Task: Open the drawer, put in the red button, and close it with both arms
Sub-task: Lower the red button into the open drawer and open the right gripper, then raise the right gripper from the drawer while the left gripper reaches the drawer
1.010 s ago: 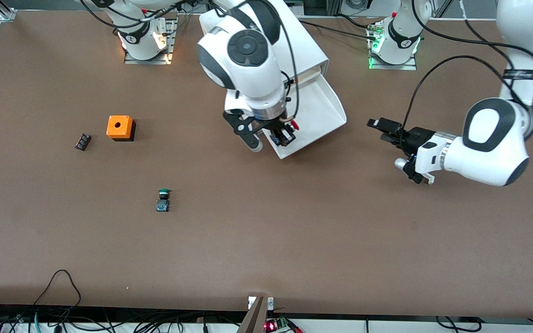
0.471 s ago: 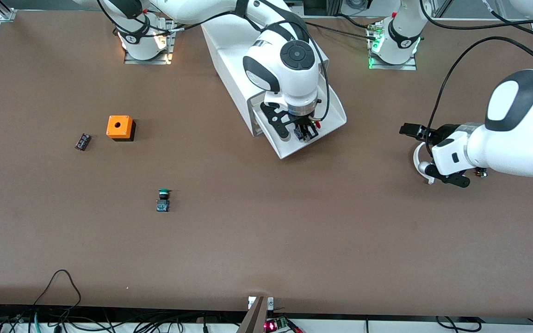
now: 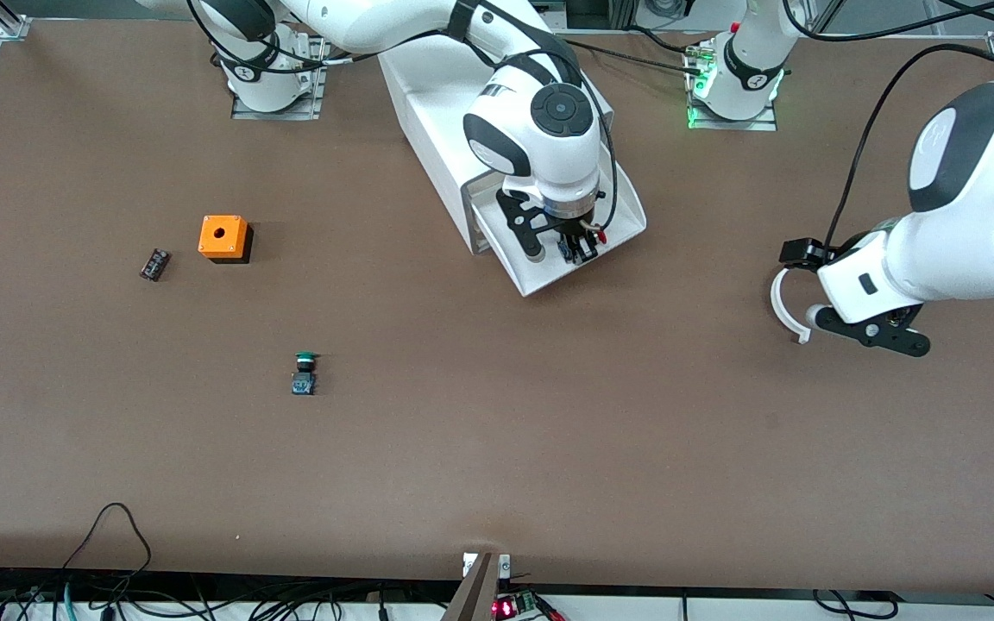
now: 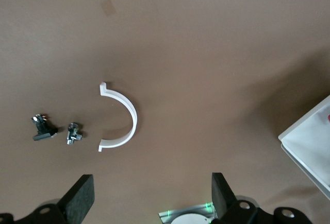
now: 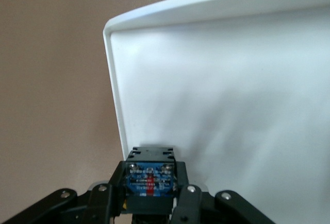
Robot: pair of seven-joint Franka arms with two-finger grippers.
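Hanging directly over the drawer (image 3: 622, 203), the right gripper (image 3: 579, 246) clamped the red button (image 5: 150, 178); release meant dropping straight down. The left gripper (image 4: 149, 198), fingers spread, waited over the table toward the left arm's end from the drawer.

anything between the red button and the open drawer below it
Nothing visible. The right gripper holds the red button directly over the open drawer, whose white floor below is bare. The left gripper waits over the table, apart.

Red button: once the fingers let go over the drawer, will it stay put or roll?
The red button, held by the right gripper over the open drawer, probably won't roll far: its square black-and-blue body has flat sides. The round cap may tip it onto a side. It looks rigid and light, and the drawer's raised rim should contain it. The left gripper waits, open, over the table.
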